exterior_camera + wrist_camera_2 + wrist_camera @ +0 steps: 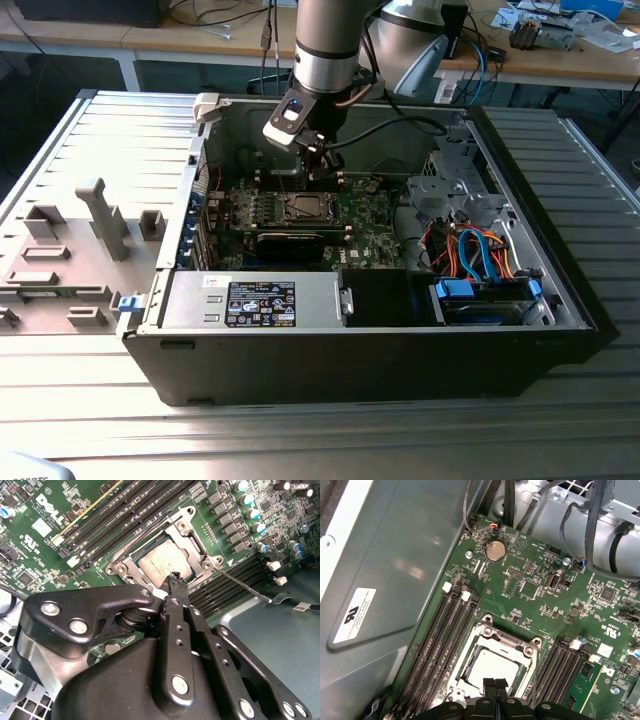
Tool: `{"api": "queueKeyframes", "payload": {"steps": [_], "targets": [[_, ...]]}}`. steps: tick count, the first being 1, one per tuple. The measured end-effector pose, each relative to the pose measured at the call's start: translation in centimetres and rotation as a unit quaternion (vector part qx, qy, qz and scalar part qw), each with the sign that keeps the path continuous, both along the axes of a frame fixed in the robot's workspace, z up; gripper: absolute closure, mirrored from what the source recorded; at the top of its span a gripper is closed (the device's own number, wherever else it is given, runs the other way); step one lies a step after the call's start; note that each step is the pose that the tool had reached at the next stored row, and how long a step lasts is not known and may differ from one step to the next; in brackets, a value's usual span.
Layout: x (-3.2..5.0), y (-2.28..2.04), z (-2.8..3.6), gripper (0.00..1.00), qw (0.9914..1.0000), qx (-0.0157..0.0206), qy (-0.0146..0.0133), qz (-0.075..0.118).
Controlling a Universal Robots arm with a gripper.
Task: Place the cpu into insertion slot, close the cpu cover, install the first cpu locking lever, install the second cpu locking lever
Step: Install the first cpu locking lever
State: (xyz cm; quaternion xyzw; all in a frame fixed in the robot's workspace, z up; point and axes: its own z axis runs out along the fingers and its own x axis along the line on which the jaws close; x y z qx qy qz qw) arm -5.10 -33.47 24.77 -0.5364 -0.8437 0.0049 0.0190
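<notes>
- Just above the insertion slot (pixel 306 208) hung one gripper (pixel 175 577), its two fingers pressed together with nothing between them.
- One cpu (pixel 162 562) lay flat in that slot, directly beneath the fingertips.
- One cpu cover (pixel 507 639) lay as a flat frame round the cpu's edges.
- One thin lever rod (pixel 245 586) stuck out from the slot's corner, just beside the fingertips, slanting across the memory slots (pixel 220 592).
- One coin cell (pixel 494 551) sat on the board, well beyond the gripper.

A white sticker (pixel 354 615) marks the case wall (pixel 405 545), a white logo (pixel 46 506) the motherboard (pixel 35 550) — a black label (pixel 261 303) the power supply (pixel 320 300).
</notes>
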Motion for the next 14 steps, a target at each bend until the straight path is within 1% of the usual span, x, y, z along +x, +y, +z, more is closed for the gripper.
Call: {"api": "queueKeyframes", "payload": {"steps": [14], "targets": [[0.00, 0.00, 0.00, 0.89, 0.99975, 0.0000, 0.0000, 0.022]]}}
